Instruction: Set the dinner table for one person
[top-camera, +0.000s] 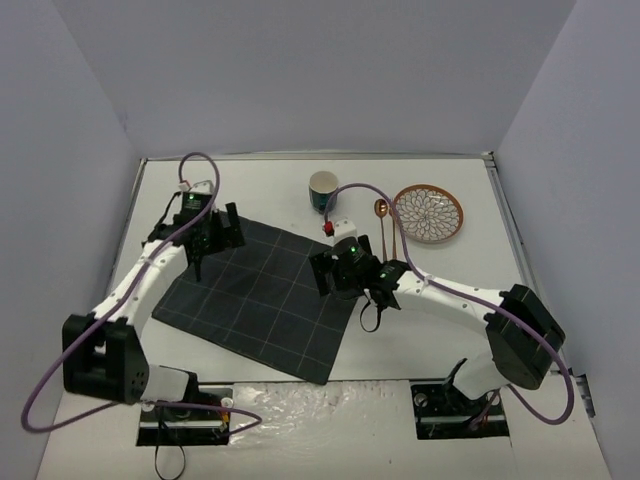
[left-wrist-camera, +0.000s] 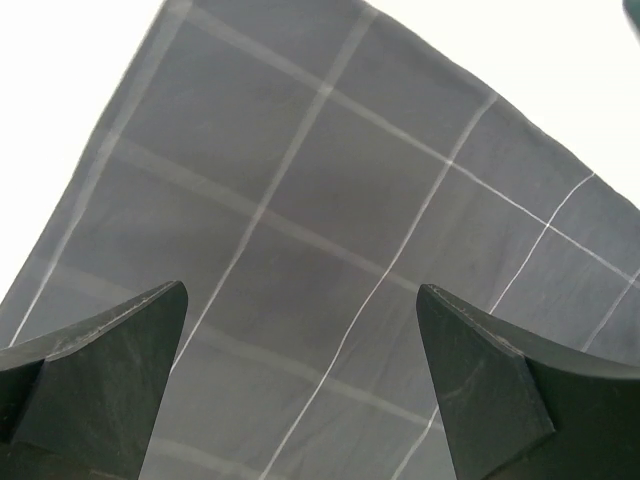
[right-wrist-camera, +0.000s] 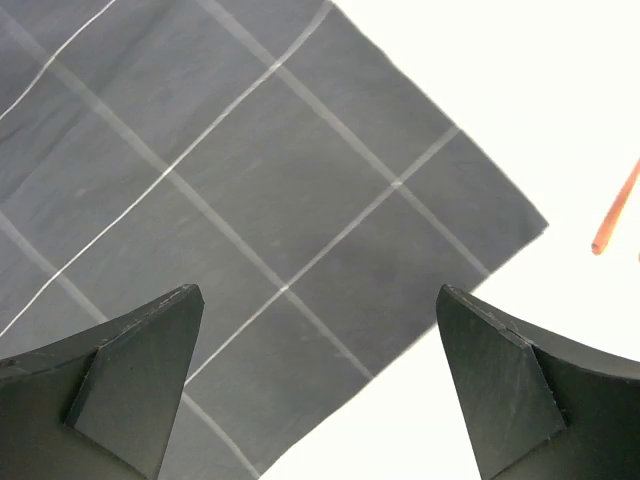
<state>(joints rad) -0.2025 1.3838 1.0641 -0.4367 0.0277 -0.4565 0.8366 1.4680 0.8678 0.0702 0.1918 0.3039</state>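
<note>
The table (top-camera: 270, 190) spans the whole floor under both arms. A placemat (top-camera: 260, 295) lies skewed on it, left of centre.

Left gripper (left-wrist-camera: 300, 310): jaws wide apart, holding nothing, above the placemat's far corner.
Right gripper (right-wrist-camera: 320, 300): jaws wide apart, holding nothing, above its right corner.

Toward the far edge stand a cup (top-camera: 323, 190), a spoon (top-camera: 381, 215) and a plate (top-camera: 428, 213), which is nearest the far right corner.
</note>
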